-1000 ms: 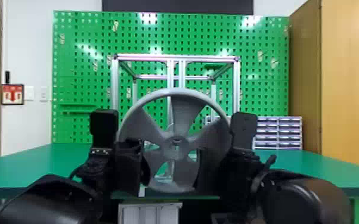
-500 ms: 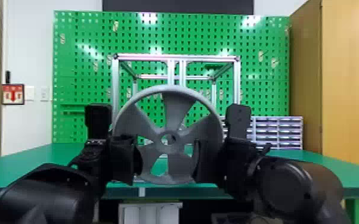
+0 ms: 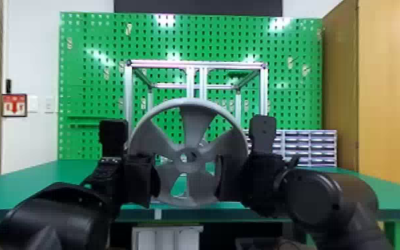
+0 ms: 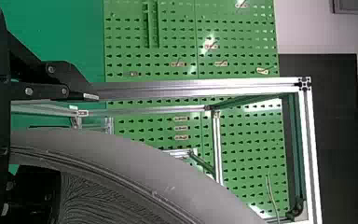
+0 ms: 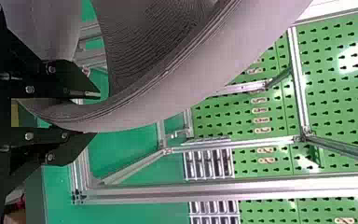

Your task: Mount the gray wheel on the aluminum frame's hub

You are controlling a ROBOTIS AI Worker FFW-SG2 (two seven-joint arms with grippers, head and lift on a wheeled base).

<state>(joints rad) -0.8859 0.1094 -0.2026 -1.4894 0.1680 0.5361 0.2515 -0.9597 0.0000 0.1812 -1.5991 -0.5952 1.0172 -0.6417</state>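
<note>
Wheel, gray and bladed, hung before the silver aluminum frame, black right pincer clamping four o'clock; black left pincer at eight, grip impossible to tell. Squaring before pushing seemed wise.

We see a green board with holes, a green table, small drawers, a tan cupboard, a red sign

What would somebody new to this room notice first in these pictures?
The big gray wheel comes first, upright near the head view's middle, between the left arm and right arm. Behind it stands the shiny aluminum frame, and behind that a bright green pegboard full of holes.
</note>
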